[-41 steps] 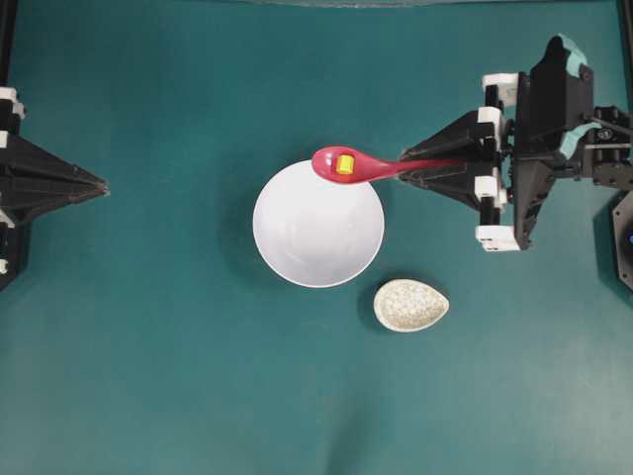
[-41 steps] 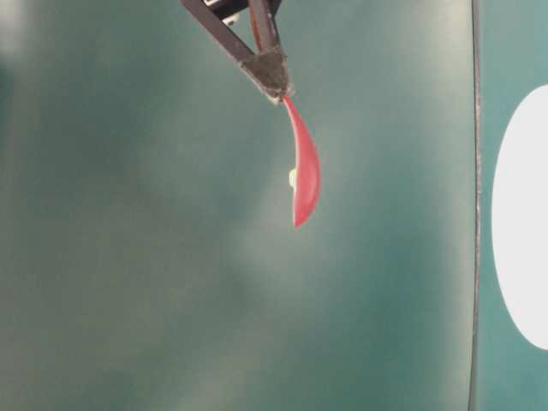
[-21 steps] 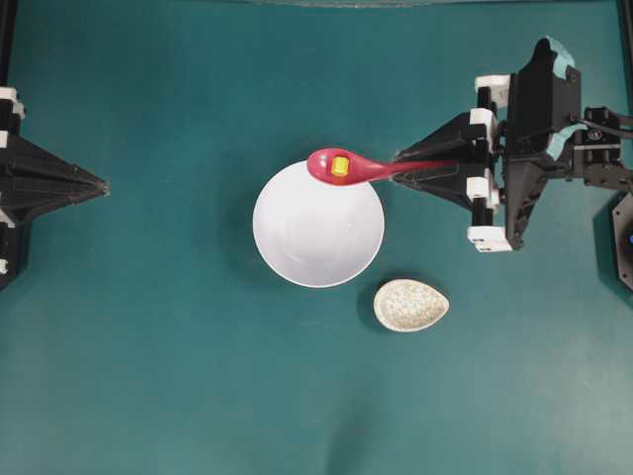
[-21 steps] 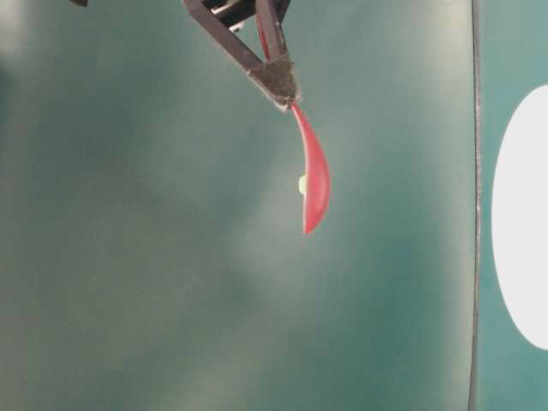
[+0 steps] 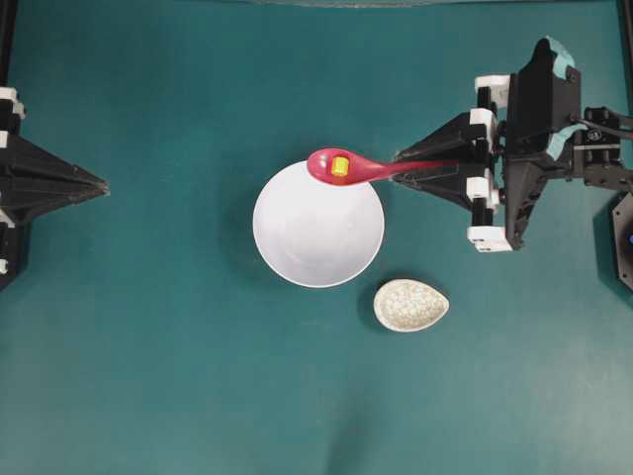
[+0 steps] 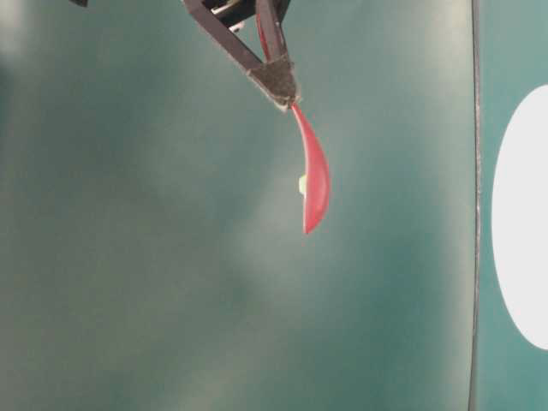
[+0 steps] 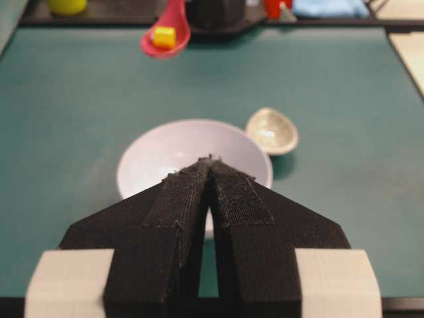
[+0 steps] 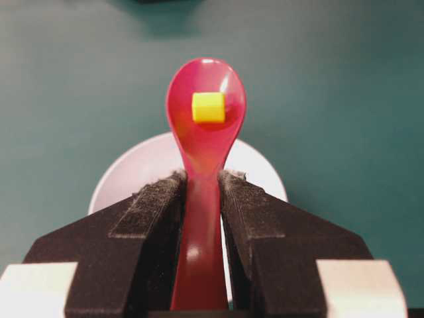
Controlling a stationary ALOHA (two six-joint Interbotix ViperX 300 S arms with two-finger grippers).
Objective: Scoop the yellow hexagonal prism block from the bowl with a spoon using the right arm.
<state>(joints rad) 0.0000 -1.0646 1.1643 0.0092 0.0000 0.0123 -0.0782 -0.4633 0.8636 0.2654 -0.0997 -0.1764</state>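
My right gripper (image 8: 202,192), clamped on the spoon (image 8: 204,126), holds the block (image 8: 209,107) above the bowl (image 5: 318,237); next, keep level.

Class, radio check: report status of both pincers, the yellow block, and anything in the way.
Right pincer shut on spoon. Left pincer shut, holding nothing. Yellow block sits in scoop, raised over bowl rim. Speckled rest beside bowl, not in the way.
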